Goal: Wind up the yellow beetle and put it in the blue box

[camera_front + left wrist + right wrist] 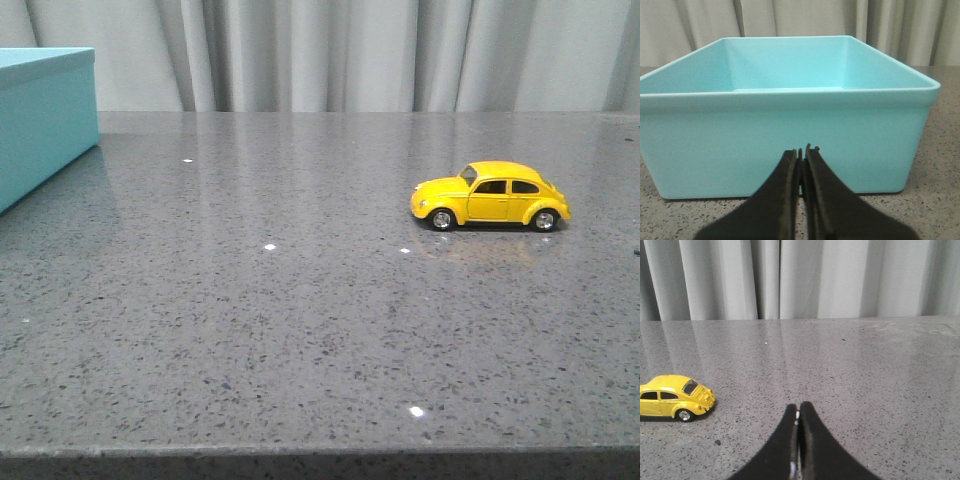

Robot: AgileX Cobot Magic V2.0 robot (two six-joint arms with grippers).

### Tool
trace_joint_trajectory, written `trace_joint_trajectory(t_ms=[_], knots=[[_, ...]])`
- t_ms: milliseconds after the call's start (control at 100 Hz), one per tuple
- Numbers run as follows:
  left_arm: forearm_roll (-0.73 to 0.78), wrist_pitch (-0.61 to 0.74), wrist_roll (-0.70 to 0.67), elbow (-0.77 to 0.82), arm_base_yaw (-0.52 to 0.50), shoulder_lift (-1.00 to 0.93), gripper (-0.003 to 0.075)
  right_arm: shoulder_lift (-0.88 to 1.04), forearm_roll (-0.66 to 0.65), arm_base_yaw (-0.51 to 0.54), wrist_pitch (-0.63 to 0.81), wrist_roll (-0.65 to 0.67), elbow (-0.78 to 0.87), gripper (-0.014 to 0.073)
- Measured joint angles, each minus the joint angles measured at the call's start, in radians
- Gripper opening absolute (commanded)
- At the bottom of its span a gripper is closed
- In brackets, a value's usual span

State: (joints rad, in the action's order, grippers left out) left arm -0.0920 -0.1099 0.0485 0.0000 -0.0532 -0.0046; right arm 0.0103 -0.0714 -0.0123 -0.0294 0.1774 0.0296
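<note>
Two things sit on the grey speckled bench [300, 330], and neither is seen whole in every view. The blue box [40, 120] is cut off by the left edge of the front view, with only one corner and part of its side showing; the left wrist view shows its whole near wall, rim and open inside. The yellow beetle [490, 195] stands on its wheels on the right half of the bench, nose toward the box, well apart from it. In the right wrist view the car [672, 402] is clipped at the picture's edge, its front end lost, its rear window and one rear wheel plain.

Neither arm appears in the front view. The left tool [802, 150] has its fingers pressed together, holding nothing, just in front of the box's [790, 135] near wall; whether it touches the wall cannot be told. The right tool [798, 412] is likewise closed and empty, above bare bench, with the car off to one side and apart from it. Grey curtains [350, 50] hang behind.
</note>
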Motion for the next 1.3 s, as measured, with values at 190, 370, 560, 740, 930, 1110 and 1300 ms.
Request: trace_joint_trajectory(t_ms=[190,370,560,740,930,1110,1300], knots=[[0.0,0.0,0.0,0.0,0.0,0.0,-0.0018,0.0,0.0,0.0,0.0,0.0,0.0,-0.0118],[0.0,0.0,0.0,0.0,0.0,0.0,-0.0018,0.0,0.0,0.0,0.0,0.0,0.0,-0.0118],[0.0,0.0,0.0,0.0,0.0,0.0,-0.0018,0.0,0.0,0.0,0.0,0.0,0.0,-0.0118],[0.0,0.0,0.0,0.0,0.0,0.0,-0.0018,0.0,0.0,0.0,0.0,0.0,0.0,-0.0118],[0.0,0.0,0.0,0.0,0.0,0.0,-0.0018,0.0,0.0,0.0,0.0,0.0,0.0,-0.0118],[0.0,0.002,0.0,0.0,0.0,0.0,-0.0018,0.0,0.0,0.0,0.0,0.0,0.0,-0.0118],[-0.002,0.06,0.0,0.0,-0.002,0.0,-0.0019,0.0,0.0,0.0,0.0,0.0,0.0,-0.0118]])
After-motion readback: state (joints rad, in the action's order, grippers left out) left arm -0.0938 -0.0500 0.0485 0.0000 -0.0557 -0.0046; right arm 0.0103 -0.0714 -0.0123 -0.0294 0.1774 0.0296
